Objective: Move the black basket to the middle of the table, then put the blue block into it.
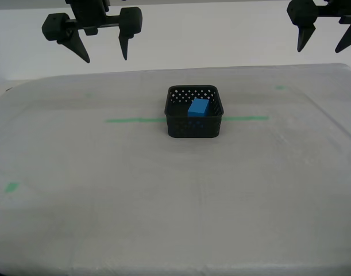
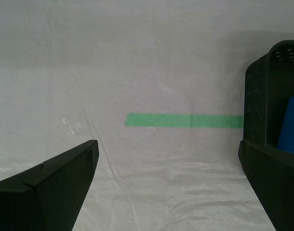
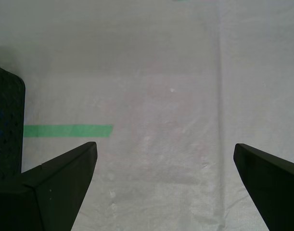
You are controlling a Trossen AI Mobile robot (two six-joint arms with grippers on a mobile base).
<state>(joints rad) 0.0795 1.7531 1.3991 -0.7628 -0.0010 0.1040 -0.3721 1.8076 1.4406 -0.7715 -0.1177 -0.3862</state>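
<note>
The black basket (image 1: 194, 129) stands upright near the middle of the table (image 1: 164, 218), on the green tape line (image 1: 135, 120). The blue block (image 1: 198, 107) lies inside it, tilted against the far wall. My second gripper (image 1: 103, 54) hangs open and empty, high over the far side at the exterior view's left. In its wrist view (image 2: 168, 147) the basket (image 2: 262, 96) and the block (image 2: 291, 125) show at the edge. My first gripper (image 1: 324, 43) hangs open and empty, high at the exterior view's right. Its wrist view (image 3: 165, 146) shows a basket corner (image 3: 7, 125).
Small green tape bits lie on the cloth at the near left (image 1: 12, 186) and the far right (image 1: 280, 87). The tape line also shows in the second wrist view (image 2: 185, 120) and the first wrist view (image 3: 67, 130). A pale wall stands behind the table.
</note>
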